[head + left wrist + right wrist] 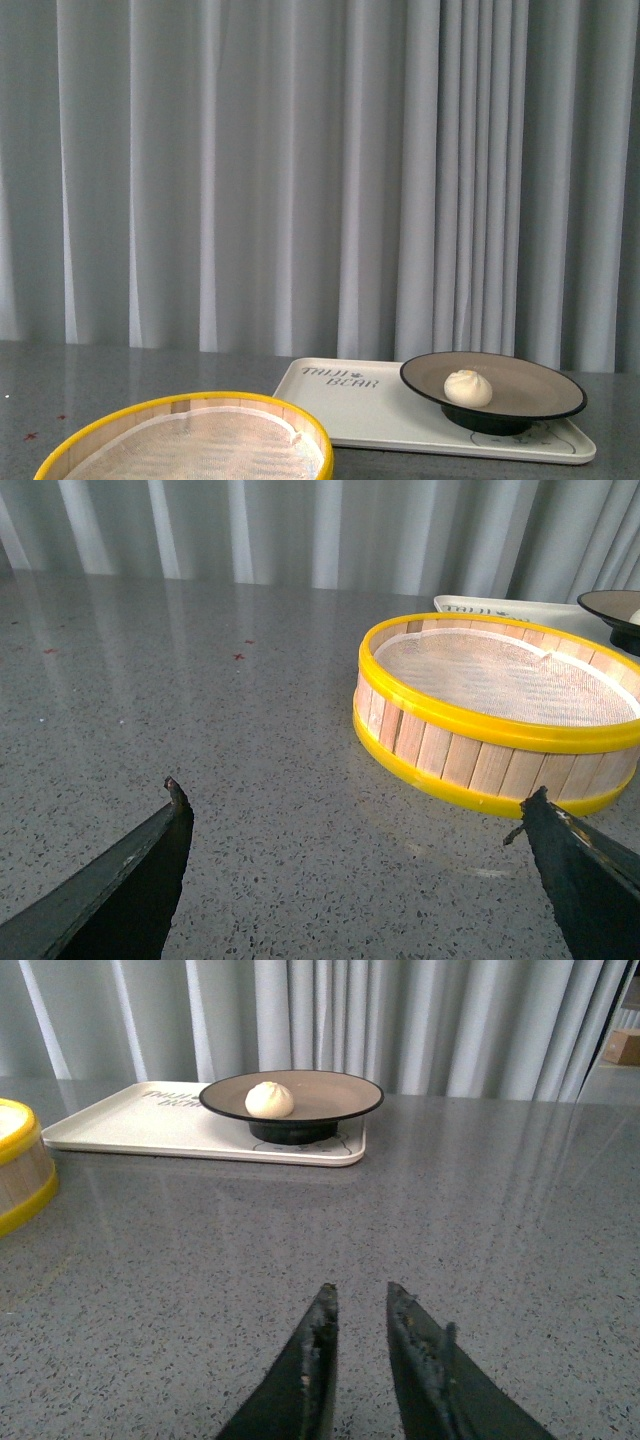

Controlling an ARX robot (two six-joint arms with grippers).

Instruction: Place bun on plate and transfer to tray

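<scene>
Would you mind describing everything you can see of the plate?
The plate is wide, round and shallow, beige-tan inside with a thin black rim and a black underside and foot. It looks like glazed ceramic, though that is a guess. It sits upright and level on the right end of the cream tray, its rim overhanging the tray's far edge. A small white bun rests inside it, left of centre in the front view. Neither gripper touches it.

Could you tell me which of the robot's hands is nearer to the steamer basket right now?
Left. The left hand hovers open close beside the steamer basket; the right hand sits farther off, the basket only at the edge of its view.
</scene>
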